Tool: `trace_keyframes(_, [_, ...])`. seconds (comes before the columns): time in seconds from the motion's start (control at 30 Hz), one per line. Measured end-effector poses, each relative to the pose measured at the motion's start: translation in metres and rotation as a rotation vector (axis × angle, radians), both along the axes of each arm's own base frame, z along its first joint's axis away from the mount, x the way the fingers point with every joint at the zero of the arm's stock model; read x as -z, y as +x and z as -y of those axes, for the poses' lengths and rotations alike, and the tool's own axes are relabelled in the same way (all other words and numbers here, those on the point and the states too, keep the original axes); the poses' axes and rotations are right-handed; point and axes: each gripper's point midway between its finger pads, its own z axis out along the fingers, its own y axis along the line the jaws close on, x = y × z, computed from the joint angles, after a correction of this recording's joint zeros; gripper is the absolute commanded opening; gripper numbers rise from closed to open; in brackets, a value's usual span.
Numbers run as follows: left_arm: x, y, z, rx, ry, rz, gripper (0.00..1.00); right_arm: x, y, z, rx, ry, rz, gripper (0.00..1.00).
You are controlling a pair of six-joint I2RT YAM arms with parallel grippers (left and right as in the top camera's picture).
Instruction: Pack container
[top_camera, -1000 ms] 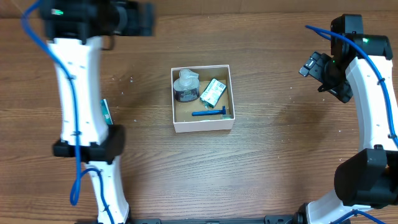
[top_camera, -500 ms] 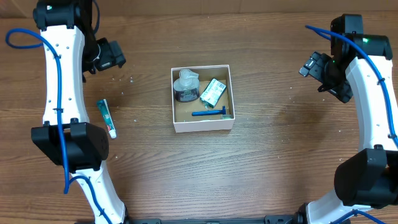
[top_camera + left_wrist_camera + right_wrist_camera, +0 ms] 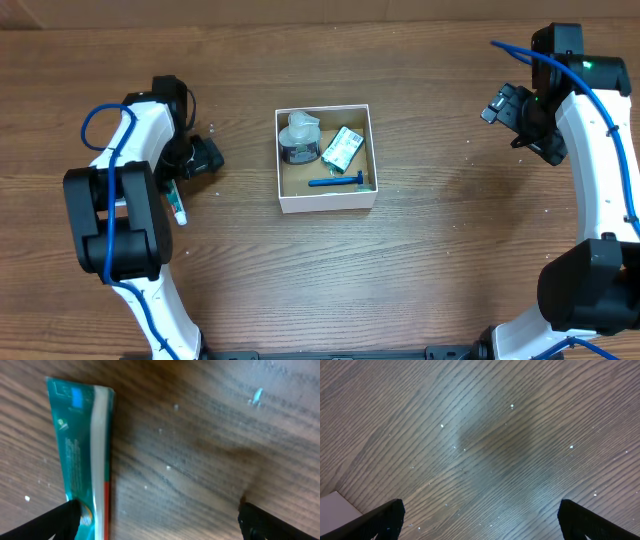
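Observation:
The container (image 3: pixel 326 202), a square white-walled box with a brown floor, sits at the table's middle. Inside lie a clear-lidded dark jar (image 3: pixel 298 139), a green packet (image 3: pixel 343 147) and a blue razor (image 3: pixel 337 181). A teal toothpaste tube (image 3: pixel 177 205) lies on the table to the left, partly under the left arm; in the left wrist view it (image 3: pixel 82 455) runs down the left side. My left gripper (image 3: pixel 200 160) (image 3: pixel 159 520) is open low over the wood, its left finger at the tube. My right gripper (image 3: pixel 505 105) (image 3: pixel 480 520) is open and empty, far right.
The wooden table (image 3: pixel 420 260) carries small white specks. A white corner (image 3: pixel 337 505) shows at the lower left of the right wrist view. Both arm bases stand at the table's front corners.
The left arm has swung down from the far left corner to the toothpaste tube and now hovers low beside it. The right arm and the container's contents have not moved.

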Motion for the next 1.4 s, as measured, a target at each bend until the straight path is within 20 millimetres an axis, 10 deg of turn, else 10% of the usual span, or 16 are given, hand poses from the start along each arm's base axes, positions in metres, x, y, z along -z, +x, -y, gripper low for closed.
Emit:
trace_keyframes(0.23, [0.007,-0.006,-0.006,-0.068,-0.077,0.033,0.93,0.000,0.000,0.000,0.000,0.000,0.000,1.00])
trace_keyframes(0.37, [0.009,-0.010,-0.012,-0.085,-0.058,0.071,0.09,0.000,0.000,0.000,0.000,0.000,0.000,1.00])
trace_keyframes(0.4, [0.010,-0.010,-0.012,-0.091,-0.056,0.074,0.06,0.000,0.000,0.000,-0.001,0.001,0.000,1.00])
trace_keyframes(0.6, [0.009,-0.009,-0.015,-0.058,-0.050,0.105,0.21,0.000,0.000,0.000,0.000,0.000,-0.001,1.00])
trace_keyframes(0.77, [-0.016,0.043,0.020,0.096,-0.305,0.180,0.21,0.000,0.000,0.000,-0.001,0.000,0.001,1.00])
trace_keyframes(0.87, [-0.100,0.095,0.029,0.248,-0.348,0.354,0.22,0.000,0.000,0.000,0.000,0.000,0.000,1.00])
trace_keyframes(0.9, [-0.160,0.118,0.041,0.362,-0.331,0.488,0.26,0.000,0.000,0.000,0.000,0.000,0.000,1.00])
trace_keyframes(0.97, [-0.189,0.116,0.052,0.405,-0.298,0.499,0.30,0.000,0.000,0.000,-0.001,0.000,0.000,1.00])
trace_keyframes(1.1, [-0.176,0.101,0.045,0.307,-0.188,0.392,0.43,0.000,0.000,0.000,0.000,0.000,0.000,1.00])
trace_keyframes(1.4, [-0.080,0.070,0.030,0.194,-0.052,0.193,0.45,0.000,0.000,0.000,0.000,0.000,0.000,1.00])
